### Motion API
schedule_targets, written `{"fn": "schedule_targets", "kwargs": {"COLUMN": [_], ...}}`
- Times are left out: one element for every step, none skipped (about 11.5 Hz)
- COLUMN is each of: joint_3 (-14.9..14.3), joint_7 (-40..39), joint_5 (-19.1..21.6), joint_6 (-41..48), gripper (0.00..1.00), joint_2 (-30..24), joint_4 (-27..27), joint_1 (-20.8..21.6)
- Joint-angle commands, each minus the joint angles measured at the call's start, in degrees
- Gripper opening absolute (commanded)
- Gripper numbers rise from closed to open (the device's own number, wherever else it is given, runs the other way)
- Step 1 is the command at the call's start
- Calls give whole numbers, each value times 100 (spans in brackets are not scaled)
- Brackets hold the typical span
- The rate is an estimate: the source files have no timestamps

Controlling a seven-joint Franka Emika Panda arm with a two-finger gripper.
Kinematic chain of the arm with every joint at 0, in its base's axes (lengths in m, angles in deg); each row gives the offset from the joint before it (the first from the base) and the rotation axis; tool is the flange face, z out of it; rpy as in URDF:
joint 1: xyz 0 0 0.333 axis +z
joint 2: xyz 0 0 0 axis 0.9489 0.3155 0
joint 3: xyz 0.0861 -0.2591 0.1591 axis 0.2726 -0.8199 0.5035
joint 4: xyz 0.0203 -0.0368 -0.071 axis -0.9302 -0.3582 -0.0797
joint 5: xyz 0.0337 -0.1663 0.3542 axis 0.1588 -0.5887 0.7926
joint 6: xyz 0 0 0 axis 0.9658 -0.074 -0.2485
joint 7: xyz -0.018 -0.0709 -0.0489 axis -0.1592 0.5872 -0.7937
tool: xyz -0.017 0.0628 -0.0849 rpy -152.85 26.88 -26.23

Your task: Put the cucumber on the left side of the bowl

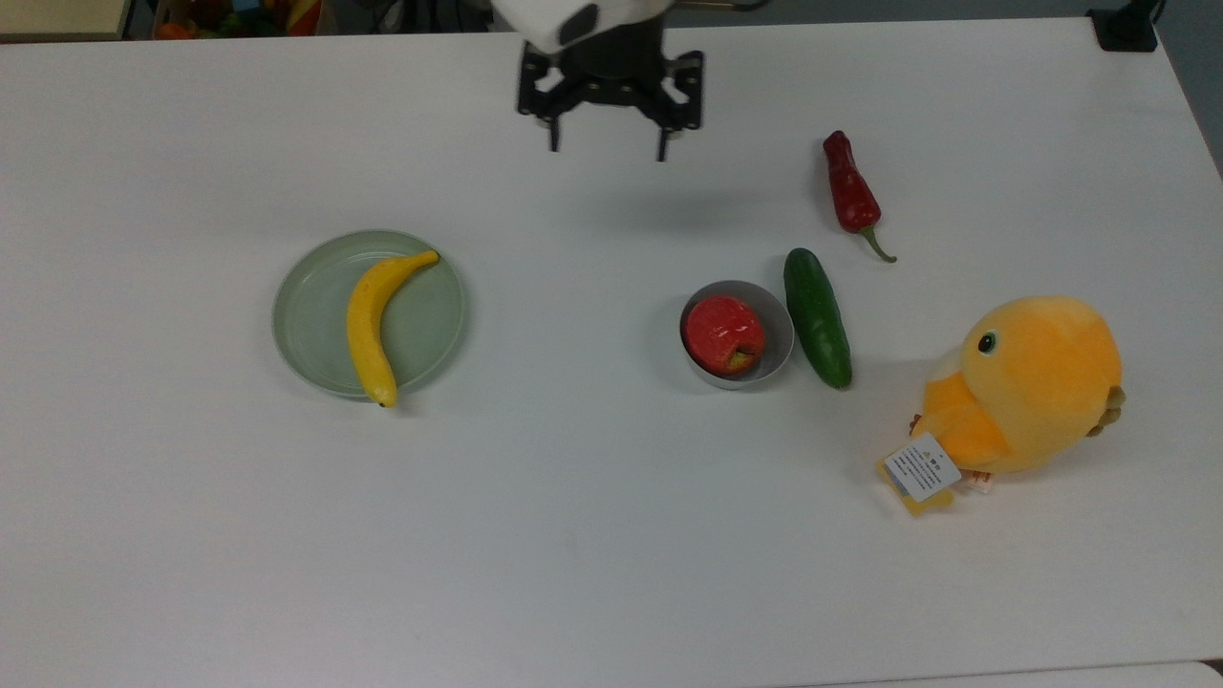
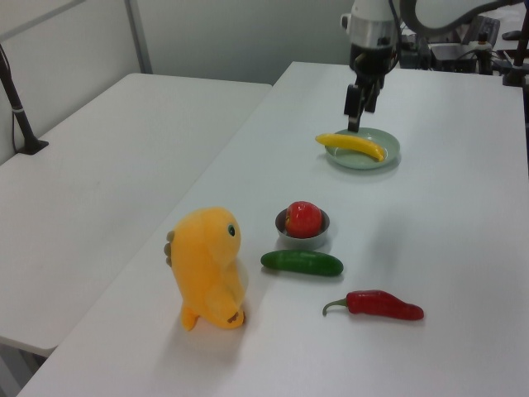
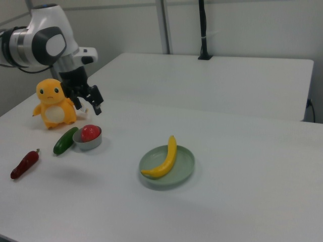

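The dark green cucumber (image 1: pixel 817 317) lies flat on the white table, close against the top view's right side of the small grey bowl (image 1: pixel 785 336). A red apple (image 1: pixel 724 334) sits in the bowl. The left view has the cucumber (image 2: pixel 302 262) just in front of the bowl (image 2: pixel 302 241). In the right view the cucumber (image 3: pixel 65 140) lies left of the bowl (image 3: pixel 89 143). My gripper (image 1: pixel 607 148) hangs open and empty above the table's far part, well away from both (image 2: pixel 355 116) (image 3: pixel 90 107).
A red chili pepper (image 1: pixel 850 196) lies beyond the cucumber. An orange plush chick (image 1: pixel 1027 387) stands at the top view's right. A pale green plate (image 1: pixel 311 334) with a banana (image 1: pixel 373 320) sits at the top view's left.
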Motion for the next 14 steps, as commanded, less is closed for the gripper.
{"fn": "schedule_targets", "kwargs": {"joint_3": [-564,-565,-565,-565,-565,-547,-495,-286,-84,119,190,217,261,279], "joint_7": [-683,-692,-683,-683,-683,-692,-701,-692,-692,-692,-692,-692,-692,-683], "joint_5": [-80,-80,-71,-71,-63,-54,-36,-27,-19,-19,-19,-10,-1,-1], "joint_6": [272,272,272,280,272,254,246,211,210,210,210,202,201,210], "gripper": [100,100,100,100,100,100,100,100,100,100,100,100,100,100], "joint_2": [-504,-592,-671,-681,-655,-654,-654,-646,-637,-637,-619,-611,-593,-593], "joint_4": [-180,-180,-198,-198,-207,-233,-250,-303,-312,-330,-330,-321,-321,-321], "joint_1": [46,-76,-156,-183,-227,-244,-305,-376,-524,-639,-692,-693,-693,-693]}}
